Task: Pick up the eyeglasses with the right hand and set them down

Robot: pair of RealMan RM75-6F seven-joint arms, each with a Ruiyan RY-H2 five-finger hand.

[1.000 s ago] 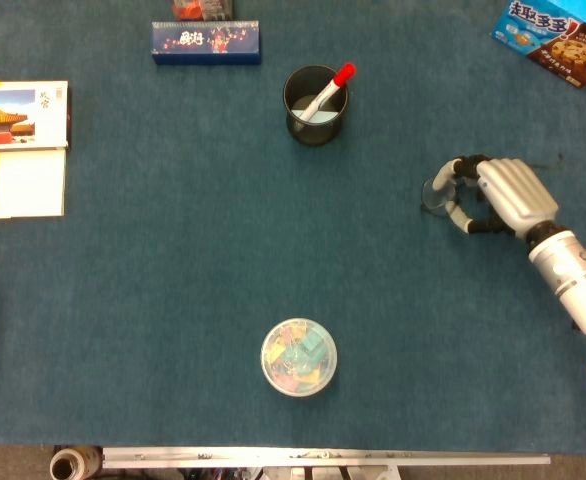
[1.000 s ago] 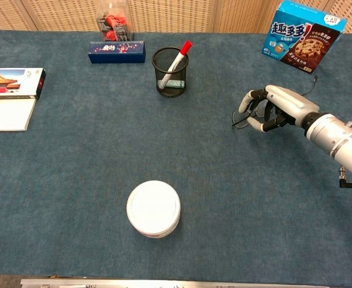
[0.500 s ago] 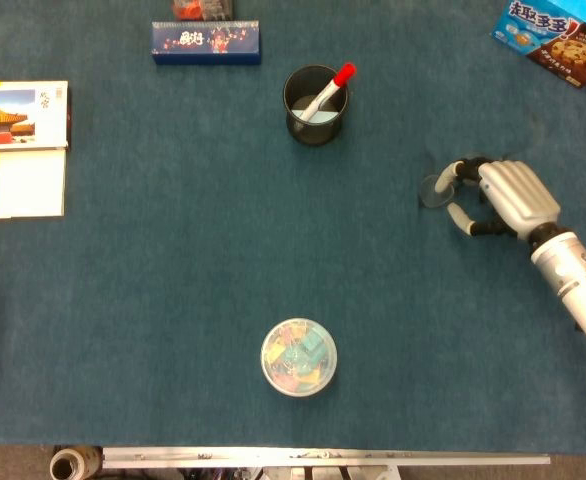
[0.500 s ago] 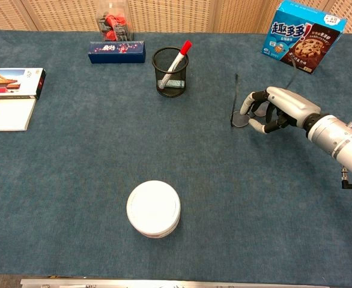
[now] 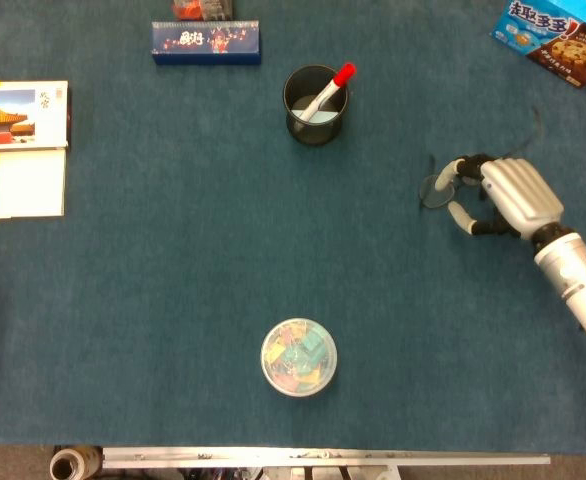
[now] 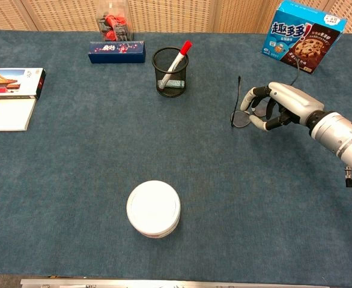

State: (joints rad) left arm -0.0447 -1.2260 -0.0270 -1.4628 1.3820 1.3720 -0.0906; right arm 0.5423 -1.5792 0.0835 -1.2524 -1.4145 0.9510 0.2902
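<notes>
Eyeglasses (image 6: 243, 114) on the table at right hand (image 6: 282, 107) fingers (image 6: 257, 123).

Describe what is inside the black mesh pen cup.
In the mesh cup, a red-capped marker leans against the rim, beside a pale, light-blue item at the bottom. The cup's mesh wall partly hides the lower contents.

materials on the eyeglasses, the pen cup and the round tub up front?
Eyeglasses: thin dark frame, likely metal wire or slim plastic, with clear lenses showing the cloth through them; on the table by the right robot hand.
Pen cup: black metal mesh by the look, since its contents show through the wall.
Round tub: clear plastic, colourful contents visible from above; the lid looks matte white in the chest view.
</notes>
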